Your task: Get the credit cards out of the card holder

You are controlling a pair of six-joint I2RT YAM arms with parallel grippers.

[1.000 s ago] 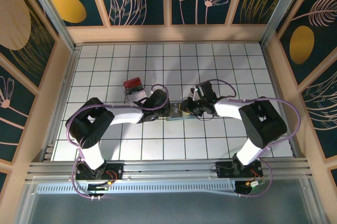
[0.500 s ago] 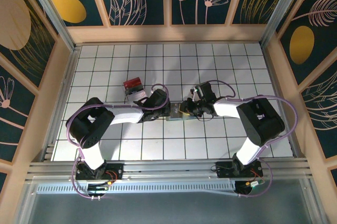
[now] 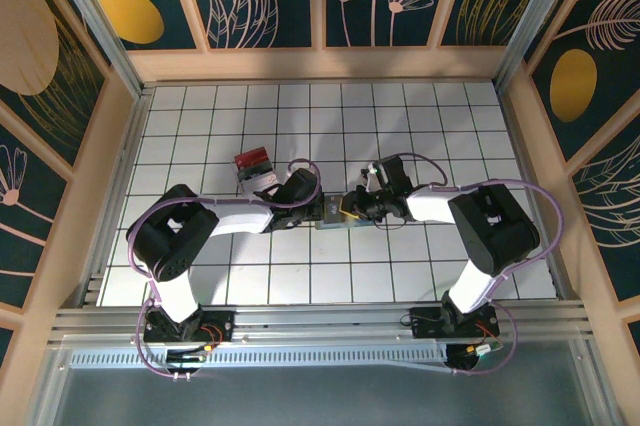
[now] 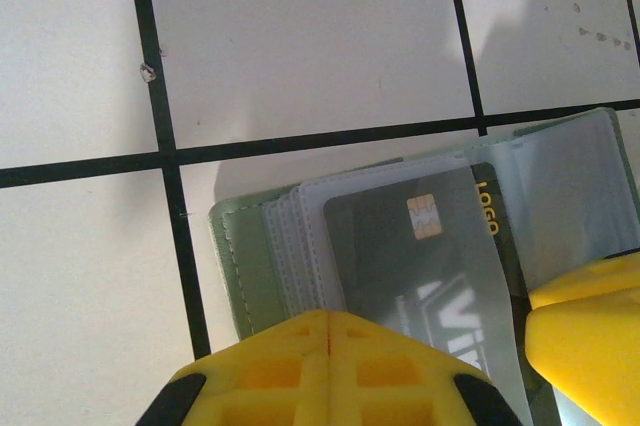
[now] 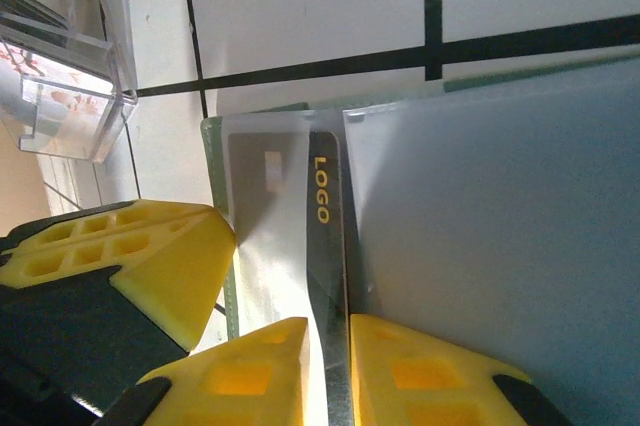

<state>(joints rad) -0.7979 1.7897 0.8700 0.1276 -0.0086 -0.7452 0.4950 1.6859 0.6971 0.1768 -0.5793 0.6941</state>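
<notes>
The card holder [image 4: 240, 256], pale green with clear sleeves, lies open on the tiled table between both grippers [image 3: 335, 216]. A dark grey credit card [image 4: 420, 256] with a gold chip and "LOGO" [image 5: 322, 191] sits in a sleeve. My left gripper [image 4: 328, 321] is shut, its joined tips resting on the holder's near edge. My right gripper [image 5: 328, 331] comes from the other side, its jaws closed to a narrow gap with the card's edge between them. The holder's frosted panel [image 5: 500, 226] spreads to the right of the card.
A clear box [image 3: 255, 168] with red-and-white contents stands just behind the left gripper [image 3: 322, 211], also seen as a clear box [image 5: 60, 56] in the right wrist view. The left gripper's yellow fingers [image 5: 150, 266] sit close beside the right gripper [image 3: 350, 210]. Wooden walls ring the white table [image 3: 450, 126].
The right gripper's jaws have narrowed around the card's edge. The left gripper has stayed pressed on the holder; both arms have barely shifted.
</notes>
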